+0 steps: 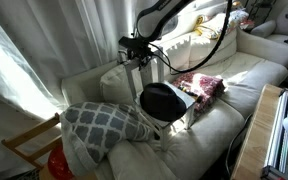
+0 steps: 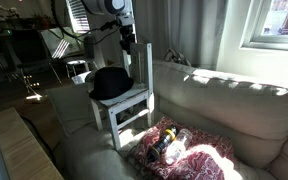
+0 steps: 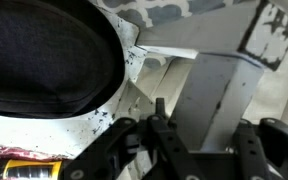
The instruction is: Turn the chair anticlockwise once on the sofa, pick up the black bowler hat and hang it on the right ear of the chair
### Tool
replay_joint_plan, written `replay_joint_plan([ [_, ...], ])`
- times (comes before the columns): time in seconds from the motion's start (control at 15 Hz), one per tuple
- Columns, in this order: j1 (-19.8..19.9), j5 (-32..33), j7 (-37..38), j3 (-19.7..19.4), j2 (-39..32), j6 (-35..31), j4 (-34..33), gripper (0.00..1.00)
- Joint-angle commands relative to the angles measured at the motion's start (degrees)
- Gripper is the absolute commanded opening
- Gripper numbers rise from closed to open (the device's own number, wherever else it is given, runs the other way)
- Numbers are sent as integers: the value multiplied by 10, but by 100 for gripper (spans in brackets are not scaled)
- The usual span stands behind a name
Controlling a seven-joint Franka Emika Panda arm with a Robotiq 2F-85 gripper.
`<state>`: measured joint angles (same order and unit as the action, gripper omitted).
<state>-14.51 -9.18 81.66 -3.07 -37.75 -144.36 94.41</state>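
Here I am at the top of the chair (image 2: 129,105), my gripper (image 2: 127,42) down on one of the backrest posts. In the wrist view a pale post sits between my fingers (image 3: 156,118), but I can't tell whether they're clamped on it or only straddling it. The chair stands on the sofa (image 2: 234,100) seat, and the black bowler hat (image 2: 111,83) lies flat on the chair's seat, brim down. I take this as the turning step, with the hat step yet to come. To do it well I want a firm bite low on the post and a slow twist about the chair's own middle. The legs should stay planted in the soft cushion so nothing tips. The hat rides loose, so no jerks. The patterned cushion (image 1: 104,125) is just beside the chair and the red cloth (image 2: 184,148) lies in front, so a swinging leg could catch either one.
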Motion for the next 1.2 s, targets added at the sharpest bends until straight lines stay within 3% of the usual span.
replay_joint_plan([
  [0.0,-1,17,15,1,4,49,-13,6],
  [0.47,12,18,-2,10,22,98,-16,6],
  [0.53,17,7,-3,17,21,94,-15,51],
  [0.67,22,-5,-11,29,17,83,-11,52],
  [0.93,28,-21,-32,48,24,74,-15,82],
  [1.13,20,-6,-31,43,20,90,-19,85],
])
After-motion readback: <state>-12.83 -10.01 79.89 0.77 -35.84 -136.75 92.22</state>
